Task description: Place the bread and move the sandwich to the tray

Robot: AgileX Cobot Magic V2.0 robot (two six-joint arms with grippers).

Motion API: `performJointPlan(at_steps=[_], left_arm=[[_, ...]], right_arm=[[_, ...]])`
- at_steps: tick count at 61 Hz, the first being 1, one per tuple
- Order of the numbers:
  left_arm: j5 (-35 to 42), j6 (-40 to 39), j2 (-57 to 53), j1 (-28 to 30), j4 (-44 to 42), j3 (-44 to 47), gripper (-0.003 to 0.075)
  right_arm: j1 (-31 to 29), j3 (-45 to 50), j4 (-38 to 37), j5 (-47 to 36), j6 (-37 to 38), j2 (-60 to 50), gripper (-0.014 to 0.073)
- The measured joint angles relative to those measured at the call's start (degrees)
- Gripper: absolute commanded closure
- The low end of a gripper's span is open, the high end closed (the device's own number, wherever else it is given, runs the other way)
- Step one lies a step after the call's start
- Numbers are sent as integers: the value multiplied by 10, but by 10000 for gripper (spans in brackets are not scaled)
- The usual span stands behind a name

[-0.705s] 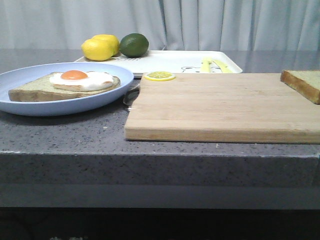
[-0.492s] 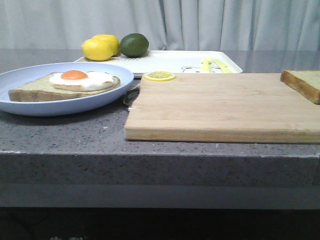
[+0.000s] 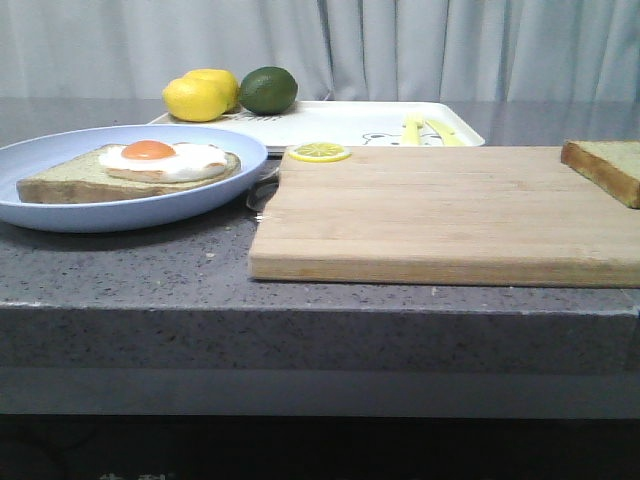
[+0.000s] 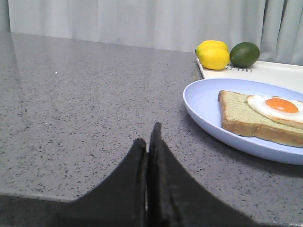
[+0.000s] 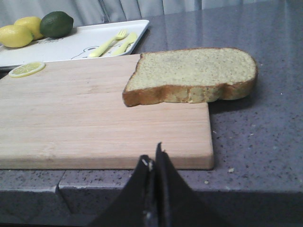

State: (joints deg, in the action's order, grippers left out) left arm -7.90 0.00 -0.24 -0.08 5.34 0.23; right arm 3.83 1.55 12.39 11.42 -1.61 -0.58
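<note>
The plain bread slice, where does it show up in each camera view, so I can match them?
Front view: plain bread slice at far right edge, partly cut off, on the wooden cutting board's far right corner.
Left wrist view: not in it.
Right wrist view: slice upper middle, overhanging the board's edge.
Shared landmark: lemon slice on the board.

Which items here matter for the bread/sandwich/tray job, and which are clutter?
Job:
- bread, lying partly on the board's corner, partly overhanging the counter
- egg toast on the blue plate, no top slice yet
- tray at the back
- left gripper and right gripper, both shut

Clutter:
- board
- lemon slice
- lemons
- lime
- yellow cutlery on the tray
</note>
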Motion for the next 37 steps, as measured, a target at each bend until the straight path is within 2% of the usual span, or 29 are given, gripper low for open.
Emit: performJointPlan(at_steps=[25, 37], left_arm=[[0, 0, 0, 0, 0, 0, 741], [19, 0, 0, 0, 0, 0, 741]], right_arm=[[0, 0, 0, 0, 0, 0, 654], [0, 0, 0, -30, 0, 0, 654]])
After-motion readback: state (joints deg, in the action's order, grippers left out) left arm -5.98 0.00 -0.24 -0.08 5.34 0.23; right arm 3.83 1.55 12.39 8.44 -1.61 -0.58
